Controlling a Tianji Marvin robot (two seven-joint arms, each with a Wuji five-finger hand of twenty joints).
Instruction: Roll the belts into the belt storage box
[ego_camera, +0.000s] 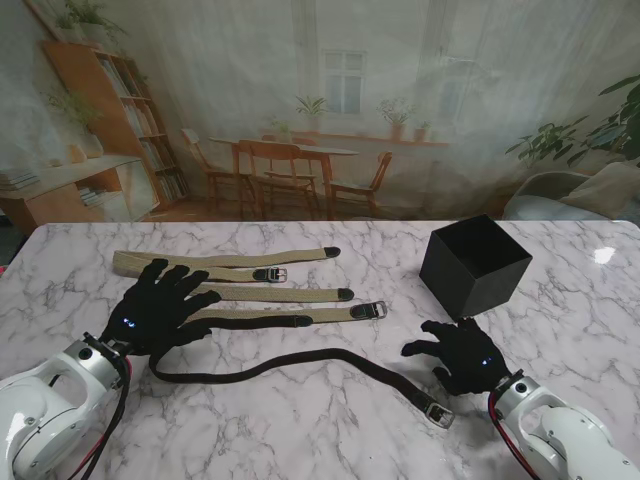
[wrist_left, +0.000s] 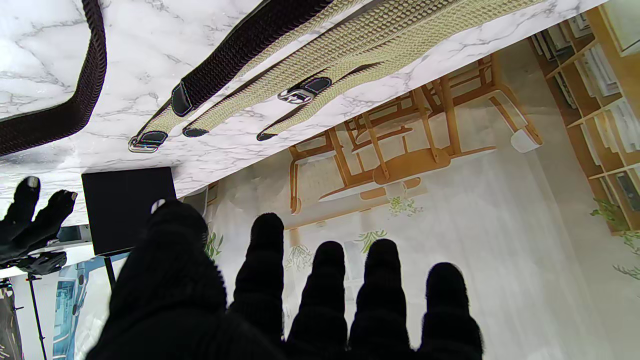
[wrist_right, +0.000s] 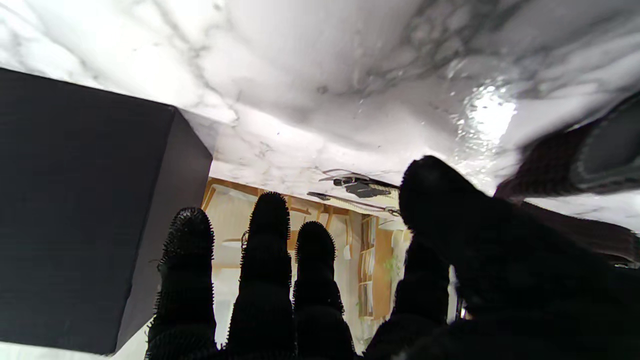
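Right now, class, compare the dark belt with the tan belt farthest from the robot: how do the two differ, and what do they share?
Colour: the dark belt is dark brown or black; the far tan belt is pale beige.
Pose: the dark belt curves across the table; the tan belt lies doubled back on itself.
Place: the dark belt lies nearest the robot, the tan one farthest.
Shared: both are woven, unrolled, flat on the table, outside the black box.

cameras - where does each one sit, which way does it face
Stand: above the shoulders, looking down at the marble table, both arms showing.
Left wrist: along the left hand toward the tan belts, picture inverted.
Right wrist: along the right hand beside the black box, inverted.
Shared: box, belts, tabletop.
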